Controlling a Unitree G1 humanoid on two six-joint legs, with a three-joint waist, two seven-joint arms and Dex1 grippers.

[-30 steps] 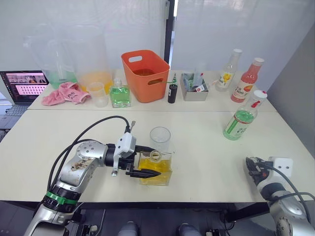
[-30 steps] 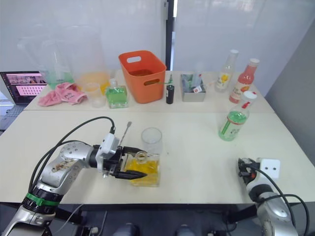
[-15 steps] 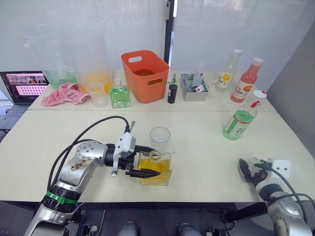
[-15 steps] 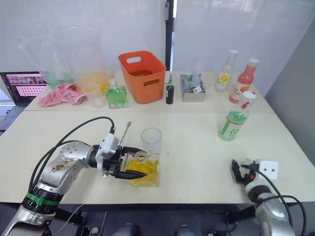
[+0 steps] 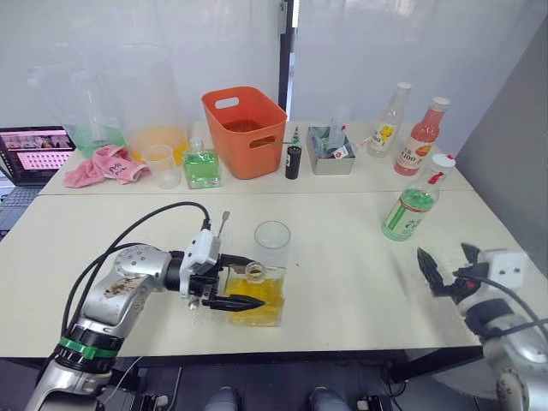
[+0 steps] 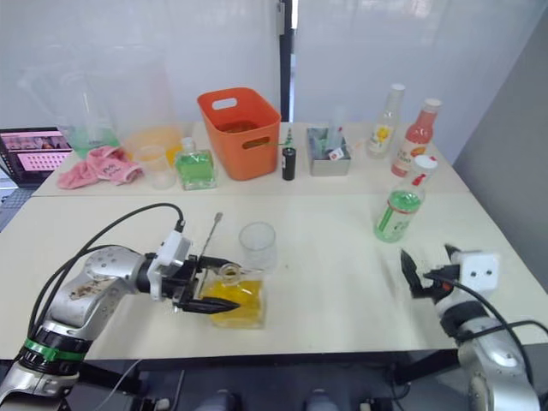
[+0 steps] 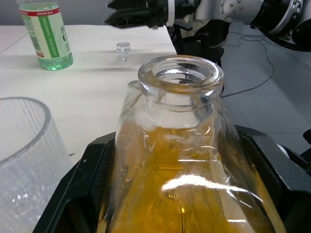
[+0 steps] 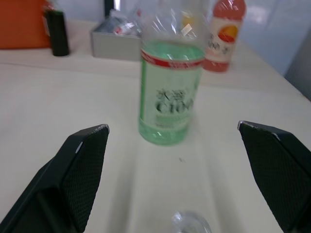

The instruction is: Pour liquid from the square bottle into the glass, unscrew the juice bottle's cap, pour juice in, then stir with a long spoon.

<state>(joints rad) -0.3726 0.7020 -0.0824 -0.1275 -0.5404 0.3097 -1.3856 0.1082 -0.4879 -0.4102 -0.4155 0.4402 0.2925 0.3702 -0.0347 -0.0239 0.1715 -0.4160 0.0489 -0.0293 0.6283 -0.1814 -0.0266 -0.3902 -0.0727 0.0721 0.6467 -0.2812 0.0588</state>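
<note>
Closest in, on the pale table [image 5: 342, 282]: left pincer [image 5: 233, 284] clamped on the square bottle [image 5: 255, 298], one black finger on either flat side, bottle standing on the table, mostly full of yellow-orange liquid, neck open with no stopper in it. Just behind and touching or nearly touching it, the glass [image 5: 271, 246], upright, apparently empty. Beside the left wrist, the long spoon [image 5: 222, 226], thin stem angled up. Over at the near right edge, right pincer [image 5: 445, 264] spread wide, holding nothing, aimed toward the juice bottle [image 5: 413, 208]. In the right wrist view, a small clear round stopper-like piece [image 8: 190, 223] lying on the table between the spread fingers. Farther out on the right, juice bottle upright, pale green liquid filling roughly the lower half, cap [image 5: 443, 161] on top. Along the far edge, from the right: a pink-red bottle [image 5: 421, 137], a yellow-labelled bottle [image 5: 386, 122], a grey tray [image 5: 330, 154] of small items, a small black cylinder [image 5: 294, 162], an orange basket [image 5: 243, 129], a square bottle with green liquid [image 5: 202, 163], a translucent cup [image 5: 161, 164], a pink cloth [image 5: 104, 163]. Behind those, two large clear jugs, one with orange liquid [image 5: 156, 137], one with green liquid [image 5: 89, 133] low in the bottom. At the far left, a laptop screen [image 5: 34, 152].
</note>
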